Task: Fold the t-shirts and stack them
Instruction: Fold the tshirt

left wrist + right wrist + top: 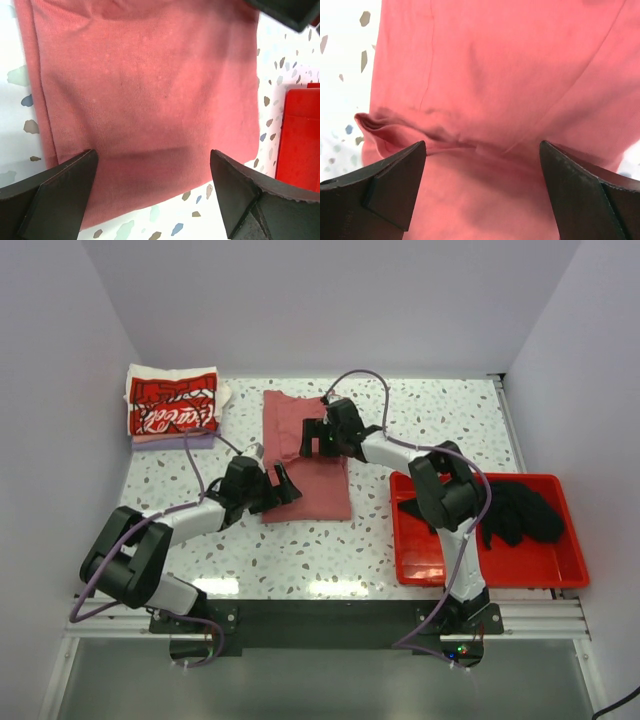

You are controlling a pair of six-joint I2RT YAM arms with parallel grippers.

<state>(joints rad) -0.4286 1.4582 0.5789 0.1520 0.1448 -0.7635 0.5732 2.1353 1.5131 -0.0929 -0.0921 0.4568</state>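
Note:
A dusty-red t-shirt (pixel 300 440) lies folded into a long strip on the speckled table, also filling the left wrist view (pixel 150 90) and the right wrist view (pixel 495 75). My left gripper (pixel 281 486) is open over its near left edge, its fingers (pixel 55 190) apart and empty. My right gripper (pixel 313 437) is open over the shirt's middle, where a crease (pixel 445 137) runs across; its fingertips (pixel 395 180) hold nothing. A folded white shirt with red Coca-Cola print (pixel 172 406) tops a stack at the far left. A black shirt (pixel 520 512) lies crumpled in the bin.
A red plastic bin (pixel 440 565) stands at the right, near the right arm's base, and its edge shows in the left wrist view (pixel 300 135). White walls enclose the table on three sides. Purple cables loop off both arms.

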